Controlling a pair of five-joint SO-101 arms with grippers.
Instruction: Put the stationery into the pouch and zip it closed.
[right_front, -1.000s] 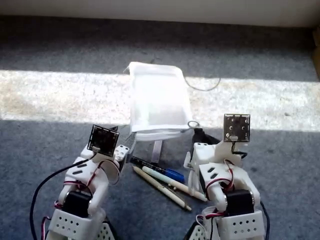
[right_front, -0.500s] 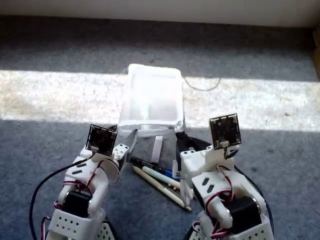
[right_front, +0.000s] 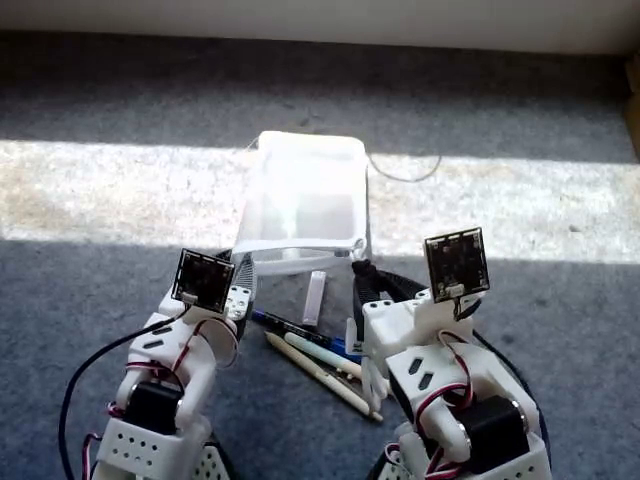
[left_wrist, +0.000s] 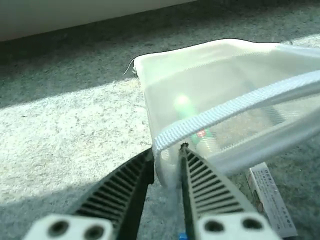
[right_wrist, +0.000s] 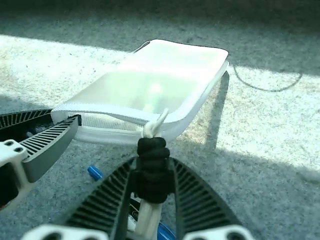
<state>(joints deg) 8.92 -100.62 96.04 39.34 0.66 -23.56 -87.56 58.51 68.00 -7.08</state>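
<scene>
The white mesh pouch (right_front: 305, 195) lies on the carpet, its near mouth lifted and held between both arms. My left gripper (left_wrist: 166, 152) is shut on the pouch's (left_wrist: 210, 85) webbing edge at its near left corner (right_front: 243, 270). My right gripper (right_wrist: 152, 163) is shut on the black knotted zipper pull (right_wrist: 152, 149) at the near right corner (right_front: 360, 274). Between the arms lie several pens (right_front: 322, 362), one of them blue (right_wrist: 95, 172), and a white eraser stick (right_front: 315, 297) (left_wrist: 270, 200).
A thin dark cable (right_front: 402, 173) curls on the carpet right of the pouch. A sunlit band crosses the grey carpet (right_front: 120, 190) under the pouch. Both arm bases stand at the near edge, with open carpet on either side.
The right arm swung left with the zipper pull, and the pouch shifted left and squared up with its mouth raised. The left gripper closed on the pouch's corner.
</scene>
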